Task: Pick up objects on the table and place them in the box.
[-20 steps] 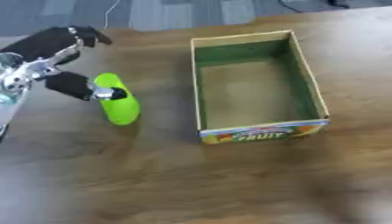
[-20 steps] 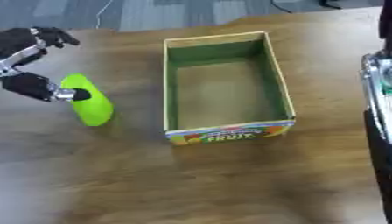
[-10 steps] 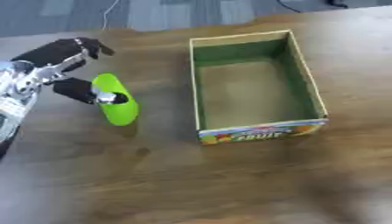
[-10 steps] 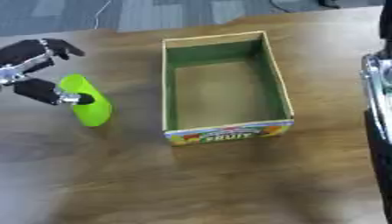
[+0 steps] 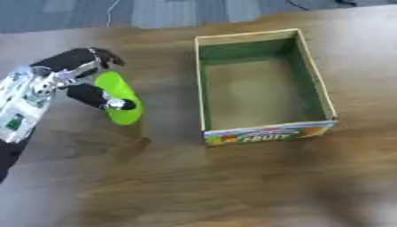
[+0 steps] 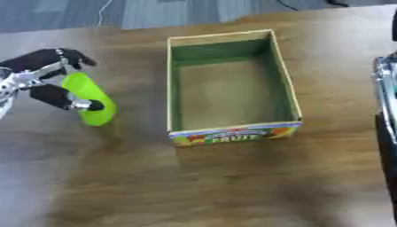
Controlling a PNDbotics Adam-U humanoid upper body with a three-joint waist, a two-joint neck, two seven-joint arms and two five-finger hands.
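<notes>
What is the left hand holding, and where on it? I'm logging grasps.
Nothing yet: the left hand is open at the green object, thumb across its front. The box holds nothing.

A brown wooden table [image 5: 232, 186] meets grey floor [image 5: 155, 11] beyond, crossed by what may be a cable [image 5: 111, 9] (thin, pale).

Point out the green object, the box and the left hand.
Green object [image 5: 124, 111], left eye view, on its lower half.
Box [image 5: 267, 133], left eye view, on the printed front wall.
Left hand [image 5: 66, 73], left eye view, on the palm, fingers open at the green object.
</notes>
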